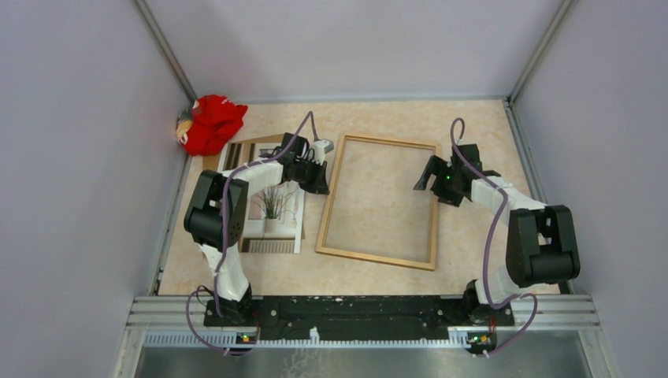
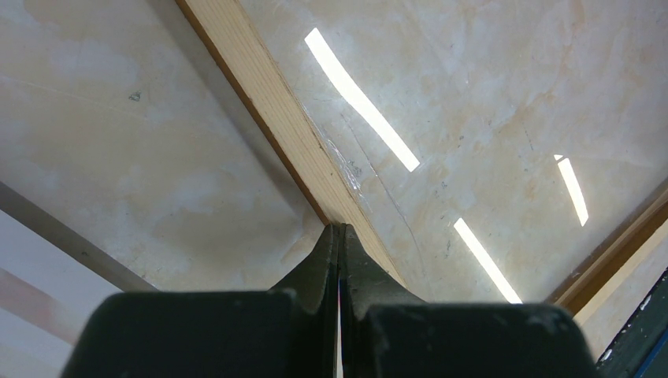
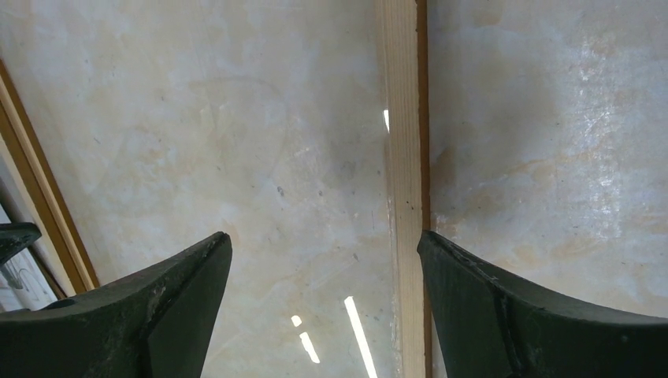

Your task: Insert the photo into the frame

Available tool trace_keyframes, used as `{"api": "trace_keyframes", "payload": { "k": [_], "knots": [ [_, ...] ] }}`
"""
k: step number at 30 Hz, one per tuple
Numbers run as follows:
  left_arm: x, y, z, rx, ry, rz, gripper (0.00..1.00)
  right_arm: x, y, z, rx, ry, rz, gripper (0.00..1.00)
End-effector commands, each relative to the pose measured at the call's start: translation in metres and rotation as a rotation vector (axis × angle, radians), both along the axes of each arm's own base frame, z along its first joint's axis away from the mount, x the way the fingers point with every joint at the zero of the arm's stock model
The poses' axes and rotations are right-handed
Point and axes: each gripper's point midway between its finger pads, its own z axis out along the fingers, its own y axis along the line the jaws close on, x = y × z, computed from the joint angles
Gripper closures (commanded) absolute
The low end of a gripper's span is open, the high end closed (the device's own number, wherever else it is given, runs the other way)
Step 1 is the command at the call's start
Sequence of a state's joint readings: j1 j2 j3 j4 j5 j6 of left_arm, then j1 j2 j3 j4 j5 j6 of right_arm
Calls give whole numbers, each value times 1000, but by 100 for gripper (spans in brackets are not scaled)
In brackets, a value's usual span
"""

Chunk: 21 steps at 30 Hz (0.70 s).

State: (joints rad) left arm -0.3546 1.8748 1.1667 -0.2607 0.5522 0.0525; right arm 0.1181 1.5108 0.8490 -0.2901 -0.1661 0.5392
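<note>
I think I am at the step of getting the frame (image 1: 376,259) ready, because the photo (image 1: 274,207) is not in it yet. The frame lies flat in the middle of the table (image 1: 488,126). The photo lies flat too, picture side up, just beside the frame on my left, and my left arm reaches over part of it. A red cloth (image 1: 211,124) sits far back in the left corner, out of the way.

My left pincer (image 2: 340,228) is clenched tight with nothing in it that I can see. Its tip is right at the left wooden side of the frame, about halfway along. I cannot tell if it presses on the wood or only comes close.

My right pincer (image 3: 323,236) is spread wide and holds nothing. It hangs over the right side of the frame, and the wooden strip runs just inside one of my fingers (image 3: 512,315).

Next, I think my right pincer has to come down and pinch that strip. The strip is thin and lies flat on the table, so I must go low and go slow, or the frame may slide away
</note>
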Motion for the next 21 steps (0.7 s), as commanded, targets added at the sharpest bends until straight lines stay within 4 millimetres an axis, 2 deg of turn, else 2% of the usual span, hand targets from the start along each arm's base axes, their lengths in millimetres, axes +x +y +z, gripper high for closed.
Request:
{"api": "trace_keyframes", "payload": {
  "k": [1, 9, 21],
  "knots": [
    [-13, -1, -26, 42, 63, -29, 100, -4, 25, -3, 110, 0, 39, 12],
    [-14, -1, -33, 50, 69, -33, 100, -3, 49, 3, 156, -25, 72, 14],
    [-14, 0, -37, 56, 73, -34, 100, 3, 68, 45, 262, -120, 119, 15]
  ]
}}
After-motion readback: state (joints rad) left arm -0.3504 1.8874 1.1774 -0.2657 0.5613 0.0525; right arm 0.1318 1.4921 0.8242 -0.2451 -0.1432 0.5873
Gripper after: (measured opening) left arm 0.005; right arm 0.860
